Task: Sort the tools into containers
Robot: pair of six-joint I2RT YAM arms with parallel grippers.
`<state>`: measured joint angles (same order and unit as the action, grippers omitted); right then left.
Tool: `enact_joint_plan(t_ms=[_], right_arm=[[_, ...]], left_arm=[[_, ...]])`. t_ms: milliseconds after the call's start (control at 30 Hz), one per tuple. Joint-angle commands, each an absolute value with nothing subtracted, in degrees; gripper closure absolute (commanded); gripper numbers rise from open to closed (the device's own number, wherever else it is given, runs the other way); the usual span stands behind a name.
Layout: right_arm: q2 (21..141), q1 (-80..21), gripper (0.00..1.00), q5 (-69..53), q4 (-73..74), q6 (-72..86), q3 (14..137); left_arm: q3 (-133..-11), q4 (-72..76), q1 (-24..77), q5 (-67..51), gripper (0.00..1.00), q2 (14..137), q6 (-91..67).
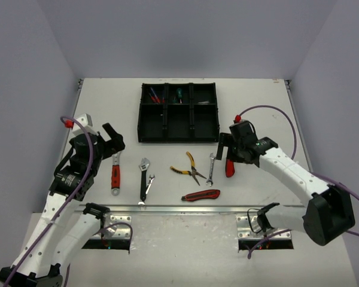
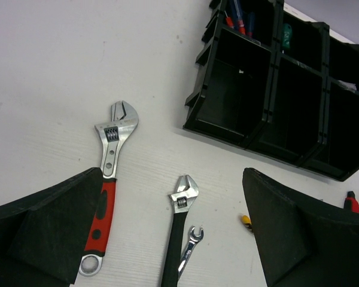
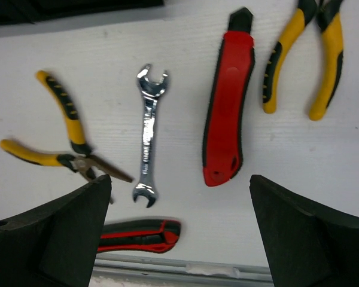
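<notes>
Red-bodied utility knife (image 3: 227,101) lies flat on the table (image 1: 257,101) directly ahead of the right gripper (image 3: 179,179). Its long axis runs nearly straight away from the fingers, black nose pointing away, rounded butt nearest the gap. The right gripper is spread wide and has hold of nothing.

To one side of the knife, apart from it, a silver spanner (image 3: 146,134) lies almost parallel. Beyond it, yellow-handled pliers (image 3: 63,140) lie with handles splayed outward and nose angled back toward the gap. A second pair of pliers (image 3: 308,54) lies on the knife's other side, handle ends toward the gripper. A second knife (image 3: 137,233) lies crosswise, close under one finger.

The left gripper (image 2: 170,179) is likewise wide open and empty. Below it a red-handled wrench (image 2: 107,179) and a black-handled wrench (image 2: 178,230) lie lengthwise, heads pointing away from the gripper. A small spanner (image 2: 190,248) lies just beside the black handle.

The black tray (image 2: 275,78) sits ahead and to the side. Its far compartments hold red and blue screwdrivers (image 2: 239,18) and a green screwdriver (image 2: 286,34).
</notes>
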<state>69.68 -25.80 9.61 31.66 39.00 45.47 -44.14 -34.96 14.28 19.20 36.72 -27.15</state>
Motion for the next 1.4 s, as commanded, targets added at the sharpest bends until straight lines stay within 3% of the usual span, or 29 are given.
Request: enact_joint_plan(t_ms=[0, 233, 433, 800, 1100, 1367], right_arm=[[75.95, -25.84, 0.08, 16.35, 35.71, 39.35, 49.16], [86.01, -25.75, 0.12, 18.99, 34.41, 39.12, 50.45], [96.26, -25.66, 0.27, 17.22, 30.86, 39.37, 51.52], [95.89, -25.85, 0.81, 14.75, 27.84, 37.57, 49.58], [80.98, -27.42, 0.82, 18.72, 31.74, 31.52, 57.38], [92.88, -27.31, 0.90, 15.81, 18.62, 10.75, 73.13]], left_arm=[[-45.00, -31.96, 14.15, 16.42, 0.00, 36.98, -25.51], [-45.00, -31.45, 14.16, 14.40, 0.00, 37.61, -24.69], [-44.82, -31.13, 14.15, 13.64, 0.00, 37.19, -24.52], [-44.74, -30.98, 14.24, 13.13, 0.00, 36.91, -24.35], [-44.74, -30.94, 14.24, 13.12, 0.00, 36.48, -24.26], [-44.65, -30.83, 14.24, 12.77, 0.00, 36.52, -24.15]])
